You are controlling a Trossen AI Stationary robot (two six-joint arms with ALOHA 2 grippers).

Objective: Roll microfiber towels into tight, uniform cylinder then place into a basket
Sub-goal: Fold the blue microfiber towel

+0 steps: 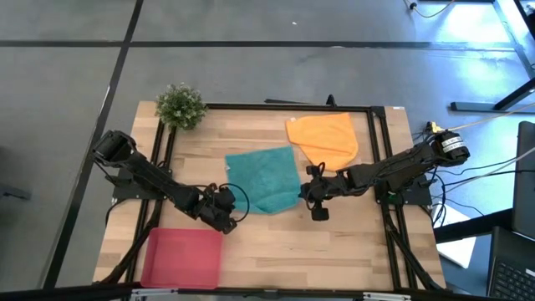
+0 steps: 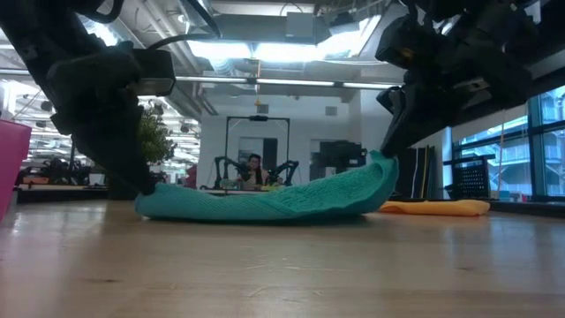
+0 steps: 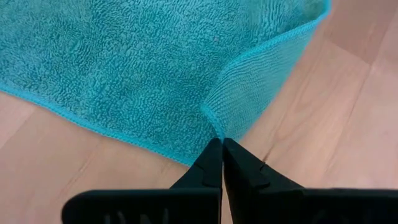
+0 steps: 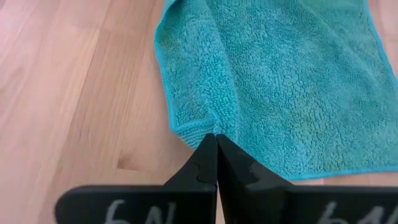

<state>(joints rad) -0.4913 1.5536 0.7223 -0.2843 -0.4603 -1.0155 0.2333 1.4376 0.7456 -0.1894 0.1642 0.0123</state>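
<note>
Grippers pinched opposite corners of the teal towel [image 1: 263,177]: left gripper [image 3: 221,144] clamped one, right gripper [image 4: 216,139] the other; both should lift evenly, keeping the edge taut for a tight roll.

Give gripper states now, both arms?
Left gripper: shut on a corner of the teal microfiber towel.
Right gripper: shut on another corner of it.

You see the teal towel [image 3: 124,68] as looped, fuzzy microfiber cloth with a stitched hem. The table [image 4: 74,93] is smooth matt wood; your gripper fingers [image 3: 214,168] look matt black plastic.
</note>
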